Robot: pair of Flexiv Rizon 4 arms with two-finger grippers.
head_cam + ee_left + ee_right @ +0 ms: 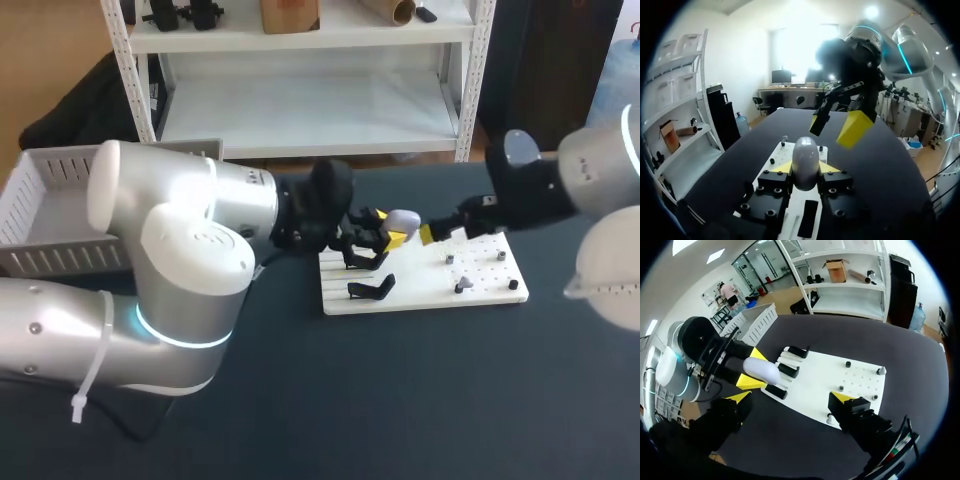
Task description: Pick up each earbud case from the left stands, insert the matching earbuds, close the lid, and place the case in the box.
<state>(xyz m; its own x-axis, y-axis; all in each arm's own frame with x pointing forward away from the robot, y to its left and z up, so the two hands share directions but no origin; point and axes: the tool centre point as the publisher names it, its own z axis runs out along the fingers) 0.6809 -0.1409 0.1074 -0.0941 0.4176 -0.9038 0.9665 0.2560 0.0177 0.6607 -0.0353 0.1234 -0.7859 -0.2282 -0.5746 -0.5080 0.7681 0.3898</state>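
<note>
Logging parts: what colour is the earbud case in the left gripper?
The case is pale grey-white; the left wrist view shows it best.

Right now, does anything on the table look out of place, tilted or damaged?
Nothing stands out. The earbud case sits squarely in the left gripper above the white board. The right gripper is open beside it, and the board lies flat.

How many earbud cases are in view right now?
1. The case is held in the left end effector, by the board. Others may be hidden in the box.
</note>
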